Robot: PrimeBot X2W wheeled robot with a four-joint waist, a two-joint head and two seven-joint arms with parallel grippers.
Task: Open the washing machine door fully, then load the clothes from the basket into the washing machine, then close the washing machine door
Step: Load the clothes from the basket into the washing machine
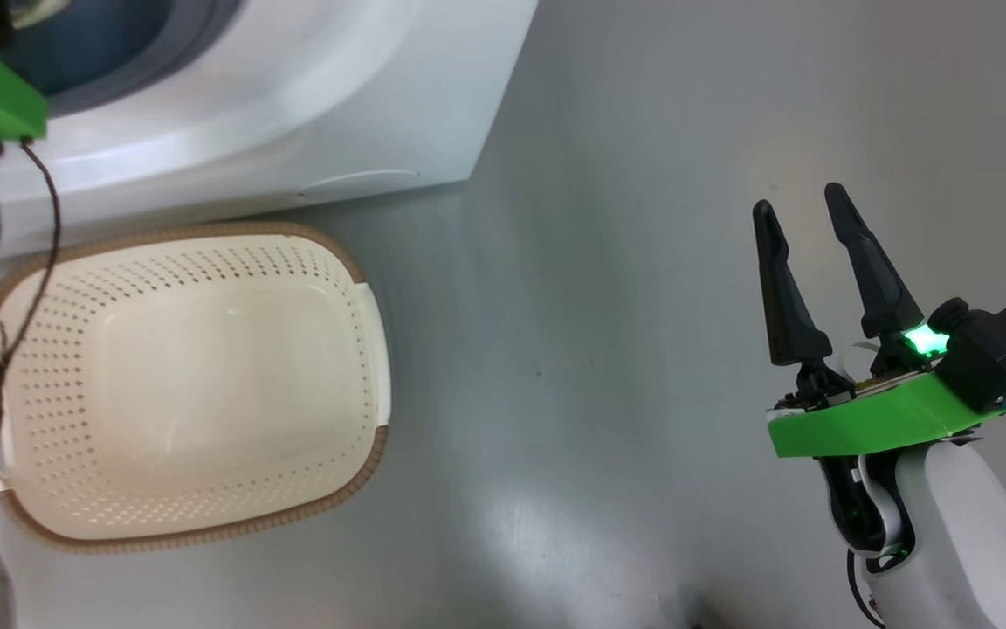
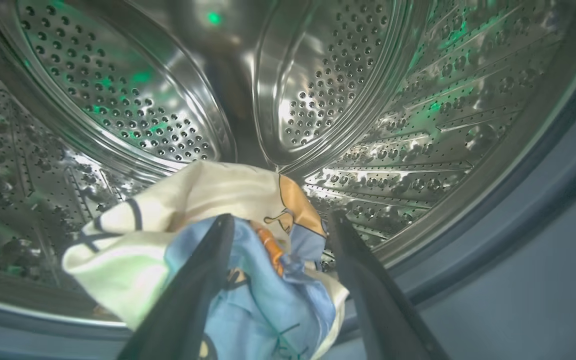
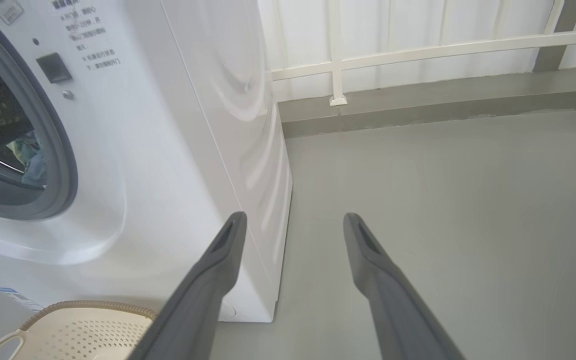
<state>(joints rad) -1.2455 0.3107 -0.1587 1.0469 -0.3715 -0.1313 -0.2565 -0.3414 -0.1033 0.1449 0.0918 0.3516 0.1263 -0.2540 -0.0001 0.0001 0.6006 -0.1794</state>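
My left gripper (image 2: 280, 216) reaches inside the washing machine's perforated steel drum (image 2: 348, 75) with its fingers spread open. The clothes (image 2: 178, 220), a cream and light blue bundle with orange print, bulge up between and under those fingers. The cream basket (image 1: 189, 384) stands on the floor before the white washing machine (image 1: 293, 105), and nothing lies in it. Off to the right, my right gripper (image 1: 798, 196) hovers open above the grey floor with nothing in it. The washing machine door is out of view.
The machine's grey gasket (image 3: 63, 165) rings the drum opening. A white railing (image 3: 418, 50) and a low kerb run along the back wall. The grey floor (image 1: 625, 349) stretches right of the basket (image 3: 83, 330) and the machine.
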